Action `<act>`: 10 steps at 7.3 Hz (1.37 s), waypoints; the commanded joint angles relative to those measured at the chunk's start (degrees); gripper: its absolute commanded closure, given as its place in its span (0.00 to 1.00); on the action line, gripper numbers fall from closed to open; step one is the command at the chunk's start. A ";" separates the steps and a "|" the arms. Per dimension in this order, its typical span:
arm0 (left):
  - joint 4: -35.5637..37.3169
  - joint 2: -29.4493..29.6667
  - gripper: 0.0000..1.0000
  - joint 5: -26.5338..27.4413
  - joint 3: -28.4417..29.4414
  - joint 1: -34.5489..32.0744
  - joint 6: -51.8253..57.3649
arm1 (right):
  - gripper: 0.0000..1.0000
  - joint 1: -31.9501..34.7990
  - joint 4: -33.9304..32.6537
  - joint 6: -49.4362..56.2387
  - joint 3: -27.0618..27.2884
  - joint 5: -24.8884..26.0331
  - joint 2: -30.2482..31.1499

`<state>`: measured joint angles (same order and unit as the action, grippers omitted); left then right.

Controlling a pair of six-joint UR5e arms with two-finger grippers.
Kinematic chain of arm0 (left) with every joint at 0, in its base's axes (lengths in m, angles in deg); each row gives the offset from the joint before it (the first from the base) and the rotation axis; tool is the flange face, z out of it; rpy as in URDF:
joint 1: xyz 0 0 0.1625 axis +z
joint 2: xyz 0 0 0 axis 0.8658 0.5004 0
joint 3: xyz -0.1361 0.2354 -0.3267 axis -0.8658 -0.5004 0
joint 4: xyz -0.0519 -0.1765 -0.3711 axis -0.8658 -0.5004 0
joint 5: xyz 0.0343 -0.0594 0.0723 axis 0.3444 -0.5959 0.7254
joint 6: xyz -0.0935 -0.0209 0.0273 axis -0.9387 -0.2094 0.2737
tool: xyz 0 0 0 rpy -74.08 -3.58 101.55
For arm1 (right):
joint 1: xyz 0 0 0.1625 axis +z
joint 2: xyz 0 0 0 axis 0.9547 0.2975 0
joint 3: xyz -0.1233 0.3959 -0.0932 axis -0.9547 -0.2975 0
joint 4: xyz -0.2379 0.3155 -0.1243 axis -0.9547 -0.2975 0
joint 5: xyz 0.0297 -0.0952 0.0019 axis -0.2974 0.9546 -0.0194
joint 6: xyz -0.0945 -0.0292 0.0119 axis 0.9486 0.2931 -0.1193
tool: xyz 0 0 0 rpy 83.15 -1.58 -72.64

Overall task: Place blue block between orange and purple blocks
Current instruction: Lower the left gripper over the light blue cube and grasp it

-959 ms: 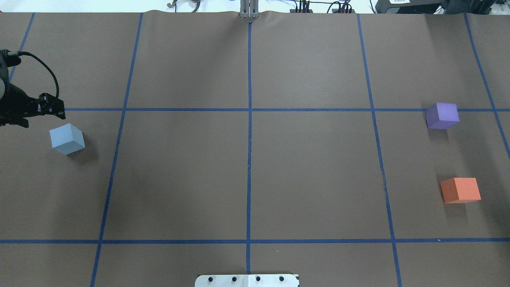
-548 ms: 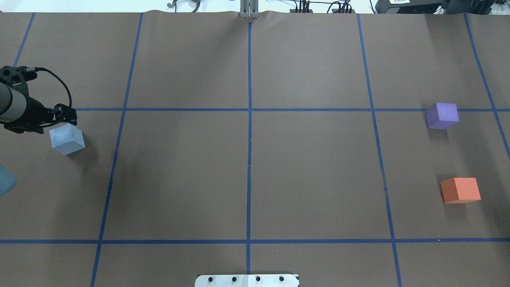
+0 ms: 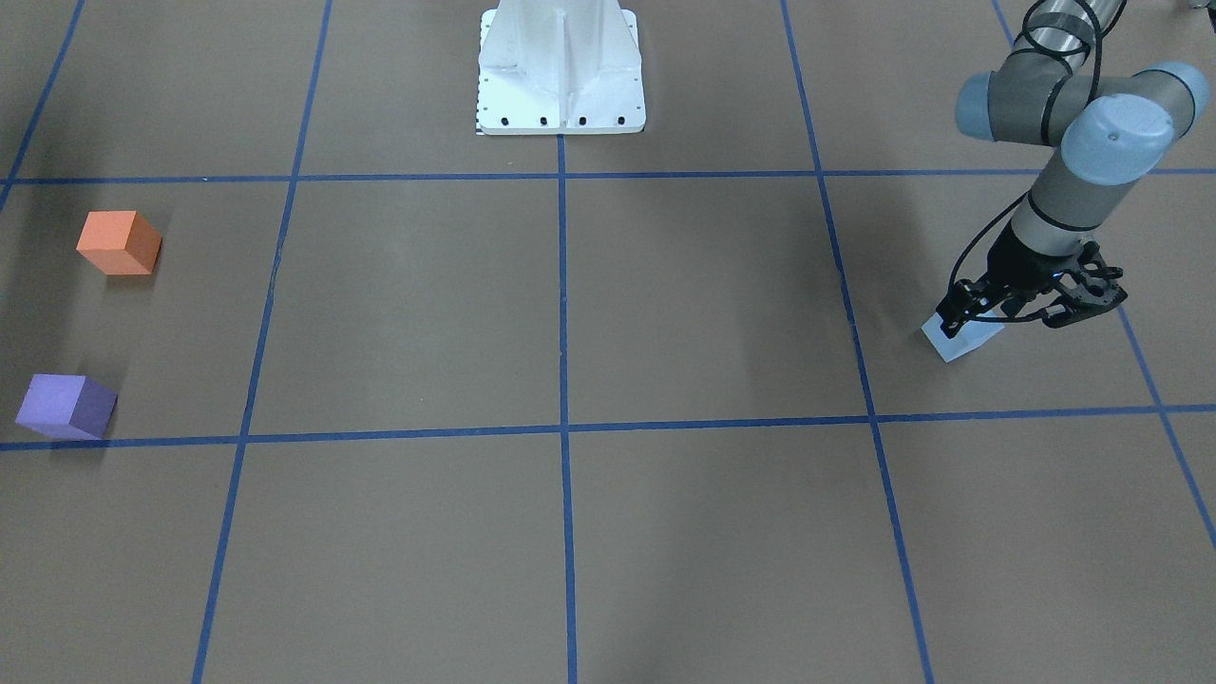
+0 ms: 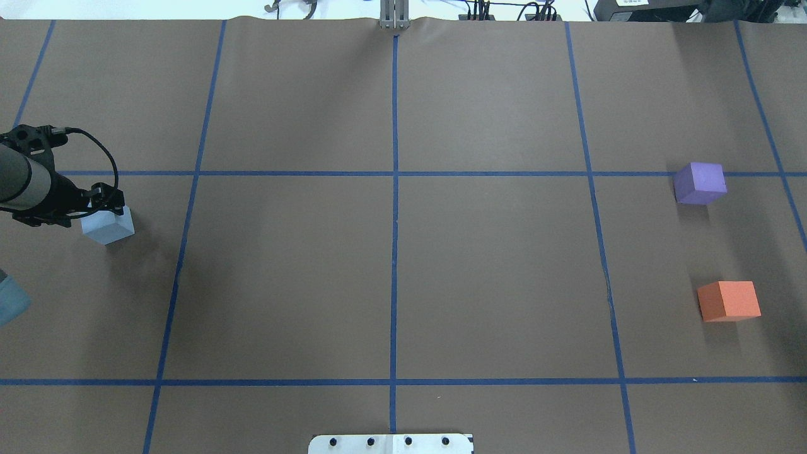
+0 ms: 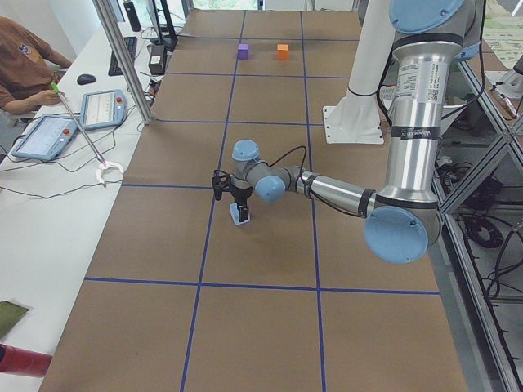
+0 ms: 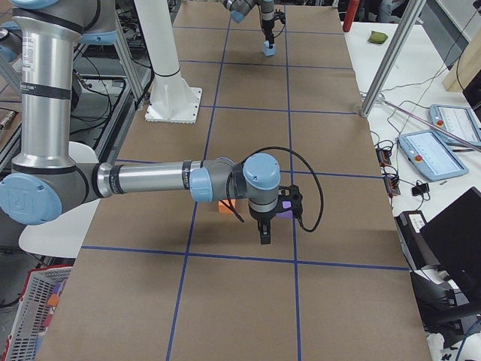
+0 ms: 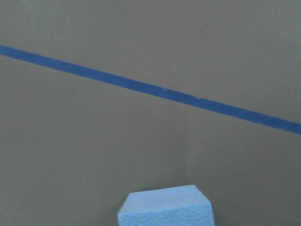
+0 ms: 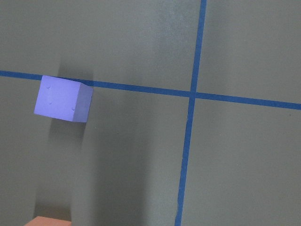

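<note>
Our left gripper [image 4: 104, 203] sits low over the blue block [image 4: 111, 228], jaws apart astride it, not yet clamped, we judge. Of the right gripper [image 6: 263, 235] we cannot tell the opening. The block lies mid-left in the overhead view, with the purple block [image 4: 700, 183] and orange block [image 4: 729, 301] far right, so everything remains. It is a cube with no long axis, skewed to the tape lines [image 4: 284, 173].
</note>
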<state>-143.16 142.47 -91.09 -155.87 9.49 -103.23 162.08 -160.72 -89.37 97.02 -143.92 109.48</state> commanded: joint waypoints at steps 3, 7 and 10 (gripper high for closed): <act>-0.31 -0.31 0.23 0.00 0.64 1.52 -0.09 | 0.00 0.00 -0.07 0.02 0.00 0.13 0.04; 0.91 -1.79 1.00 -0.78 -4.42 0.65 0.26 | 0.00 -0.17 -0.24 -0.07 0.09 0.04 -0.05; 17.64 -1.20 1.00 -8.94 -22.16 -5.23 3.50 | 0.00 -0.70 -0.16 -0.07 0.17 -0.39 -0.67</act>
<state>-133.55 140.49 -96.71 -170.80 6.51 -101.20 161.47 -160.96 -89.44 97.16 -143.95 108.91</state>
